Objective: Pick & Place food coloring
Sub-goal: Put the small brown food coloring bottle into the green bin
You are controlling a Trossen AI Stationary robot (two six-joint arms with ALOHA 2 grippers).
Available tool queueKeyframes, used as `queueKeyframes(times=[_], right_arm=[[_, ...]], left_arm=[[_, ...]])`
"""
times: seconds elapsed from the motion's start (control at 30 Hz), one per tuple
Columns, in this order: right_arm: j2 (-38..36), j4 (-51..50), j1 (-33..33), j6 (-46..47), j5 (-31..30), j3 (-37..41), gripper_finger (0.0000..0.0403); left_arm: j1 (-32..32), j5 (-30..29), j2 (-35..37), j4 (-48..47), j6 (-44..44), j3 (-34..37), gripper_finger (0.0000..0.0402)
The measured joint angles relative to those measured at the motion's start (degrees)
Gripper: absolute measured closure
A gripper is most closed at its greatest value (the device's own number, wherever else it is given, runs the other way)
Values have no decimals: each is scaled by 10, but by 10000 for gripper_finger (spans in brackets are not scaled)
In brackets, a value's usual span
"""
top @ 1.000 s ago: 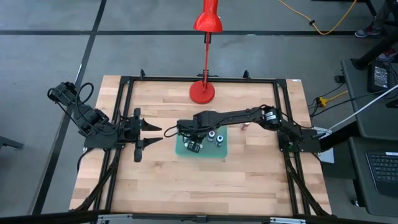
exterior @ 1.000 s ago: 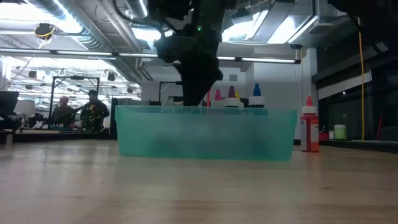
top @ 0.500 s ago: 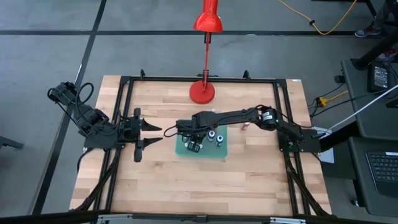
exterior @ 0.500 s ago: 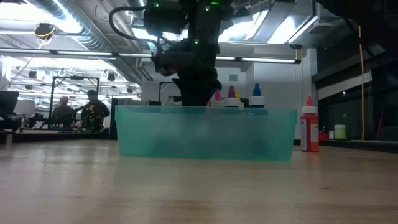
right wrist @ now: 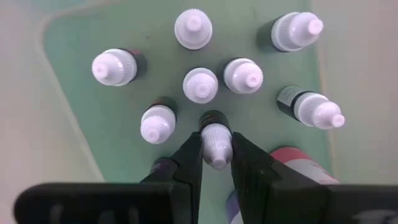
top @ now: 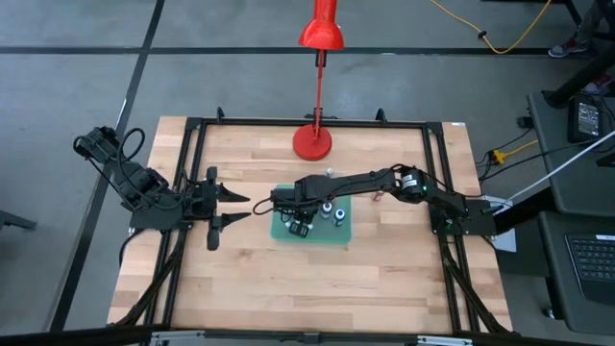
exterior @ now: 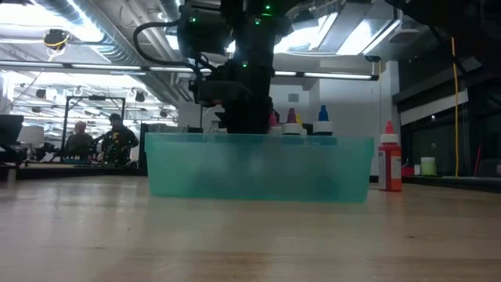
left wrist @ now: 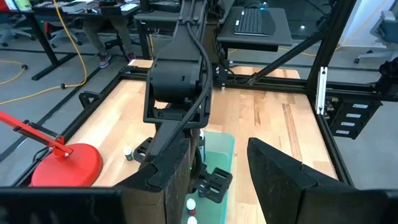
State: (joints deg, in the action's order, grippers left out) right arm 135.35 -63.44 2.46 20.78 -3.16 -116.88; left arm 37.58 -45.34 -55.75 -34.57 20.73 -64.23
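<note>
Change: over the last second my right end effector has sunk lower into the translucent green plastic bin; in the low view my wrist now sits down against the bin's rim.
Right end effector: my two dark fingers are clenched on the white cap of one small dark-bodied food coloring bottle, one finger on each side, inside the bin.
Bottle held: upright, over the green floor at the left end of the bin, among the others.
Other bottles: seven more white-capped food coloring bottles stand around it in the right wrist view, apart from each other; a red-capped one shows partly beside my finger.
Caps above the rim: pink, white and blue tips show over the bin wall in the low view.
Stray bottle: one red-bodied, white-capped bottle stands on the wooden desk outside the bin, near its right wall.
Left end effector: my left end effector waits over the desk left of the bin, fingers partly open.
Lamp: the tall red lamp with a round base stands behind the bin.
</note>
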Motion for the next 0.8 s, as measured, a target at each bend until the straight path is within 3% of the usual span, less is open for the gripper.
queueKeyframes(times=[0.23,0.6,0.8], right_arm=[[0,0,0,2,1,0,327],[1,-3,0,3,2,1,278],[4,-15,0,1,3,-8,280]], left_arm=[[0,0,0,0,0,0,245],[0,0,0,0,0,0,245],[0,0,0,0,0,0,245]])
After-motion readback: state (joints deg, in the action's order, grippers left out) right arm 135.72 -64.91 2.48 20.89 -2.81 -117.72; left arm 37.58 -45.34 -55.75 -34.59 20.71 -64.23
